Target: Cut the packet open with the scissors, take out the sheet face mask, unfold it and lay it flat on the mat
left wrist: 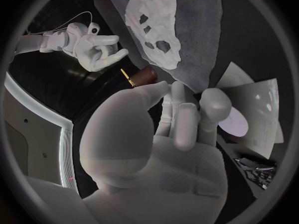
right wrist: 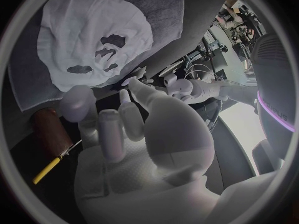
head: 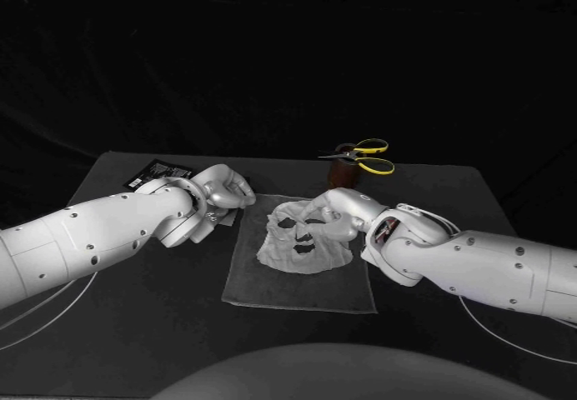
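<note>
Sheet face mask (head: 307, 237) is flat on the mat (head: 301, 292), between left hand (head: 220, 188) and right hand (head: 340, 208); fingers (right wrist: 109, 134) nearly closed, both empty.

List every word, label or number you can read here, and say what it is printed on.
Nothing can be read in full.
Black packet: white print on its face, too small to read.
Scissors: no writing seen.
Sheet mask: no writing seen.
Mat: no writing seen.
</note>
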